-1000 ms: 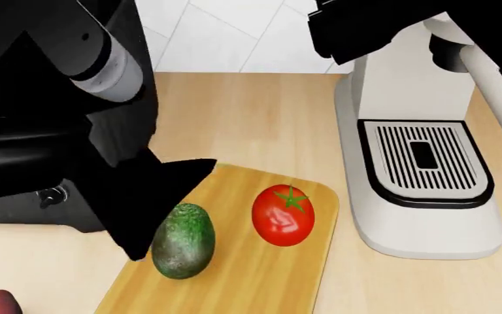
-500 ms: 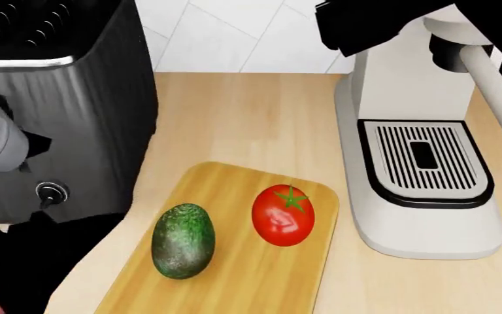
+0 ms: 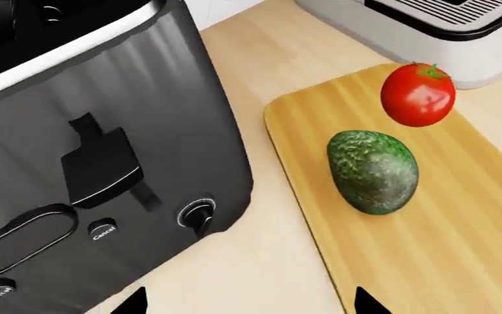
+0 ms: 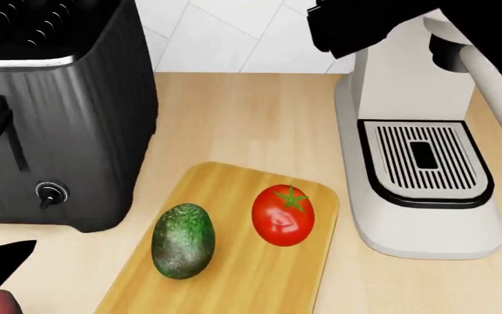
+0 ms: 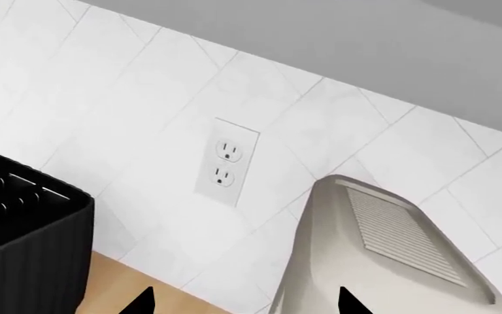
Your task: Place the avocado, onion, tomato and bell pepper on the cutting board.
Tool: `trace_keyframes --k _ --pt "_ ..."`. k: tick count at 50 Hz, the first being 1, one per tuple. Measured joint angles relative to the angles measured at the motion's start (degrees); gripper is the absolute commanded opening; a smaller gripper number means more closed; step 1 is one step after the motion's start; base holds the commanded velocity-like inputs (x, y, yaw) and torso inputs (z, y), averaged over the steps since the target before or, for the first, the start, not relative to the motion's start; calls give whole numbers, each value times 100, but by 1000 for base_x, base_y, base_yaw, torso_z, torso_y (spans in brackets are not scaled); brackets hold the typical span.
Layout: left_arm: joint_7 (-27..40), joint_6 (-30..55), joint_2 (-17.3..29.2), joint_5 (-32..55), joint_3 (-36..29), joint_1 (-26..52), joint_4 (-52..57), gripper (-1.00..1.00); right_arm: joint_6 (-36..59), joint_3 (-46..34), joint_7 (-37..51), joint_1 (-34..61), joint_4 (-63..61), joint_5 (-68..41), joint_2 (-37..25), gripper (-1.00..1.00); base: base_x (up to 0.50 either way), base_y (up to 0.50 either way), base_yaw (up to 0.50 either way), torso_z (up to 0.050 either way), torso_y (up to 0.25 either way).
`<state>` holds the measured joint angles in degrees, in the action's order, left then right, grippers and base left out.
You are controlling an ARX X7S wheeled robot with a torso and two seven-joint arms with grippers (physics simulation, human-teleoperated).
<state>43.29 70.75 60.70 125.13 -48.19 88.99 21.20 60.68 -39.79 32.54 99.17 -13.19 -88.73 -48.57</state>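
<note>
The light-wood cutting board (image 4: 260, 281) lies between the toaster and the coffee machine. On it rest the dark green avocado (image 4: 183, 241) and the glossy red tomato (image 4: 282, 214), apart from each other. The left wrist view also shows the board (image 3: 460, 248), the avocado (image 3: 373, 171) and the tomato (image 3: 418, 95). My left gripper (image 3: 251, 302) is open and empty over bare counter beside the board's edge. A dull red sliver of the bell pepper (image 4: 0, 305) peeks out under that arm at the head view's corner. My right gripper (image 5: 246, 302) is open, held high facing the wall. The onion is out of view.
A tall black toaster (image 4: 55, 118) stands left of the board, close to its edge. A white coffee machine (image 4: 425, 190) stands right of it, with my right arm (image 4: 365, 26) above. A tiled wall with an outlet (image 5: 225, 162) closes the back.
My left arm has pulled away from over the toaster and board, down to the head view's lower left corner. Avocado and tomato have not moved.
</note>
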Motion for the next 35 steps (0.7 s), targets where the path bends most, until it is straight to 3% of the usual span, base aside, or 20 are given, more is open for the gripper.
trace_keyframes --k 35 --pt "187 305 1353 300 -41 -85 189 100 -96 -90 -212 -18 137 263 115 100 0 0 0 0 0"
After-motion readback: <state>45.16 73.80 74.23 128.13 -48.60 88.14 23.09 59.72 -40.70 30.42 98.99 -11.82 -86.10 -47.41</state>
